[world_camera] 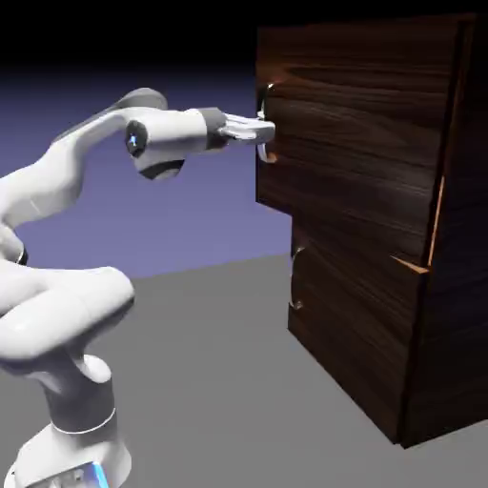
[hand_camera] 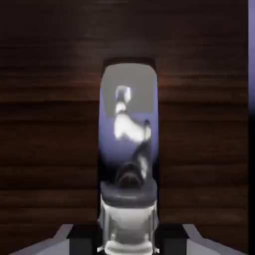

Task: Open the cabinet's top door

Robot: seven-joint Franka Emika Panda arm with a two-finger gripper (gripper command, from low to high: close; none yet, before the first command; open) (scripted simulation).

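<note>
Hand view: claw point(hand_camera: 128, 234) clamped on top door's handle point(hand_camera: 128, 134).

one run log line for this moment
stage: grasp | gripper: shut on small curved silver handle | dark wood-grain top door: slightly ajar | lower panel: untouched

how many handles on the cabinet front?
2. Upper handle on the top door, with the pincer shut on it; lower handle on the shorter panel below. Other faces hidden.

Nothing readable anywhere, honestly. The tall dark-brown wood-grain cabinet point(world_camera: 372, 191) carried no label, brand or number, and the white robot arm point(world_camera: 67, 315) showed no lettering or sign either.
</note>
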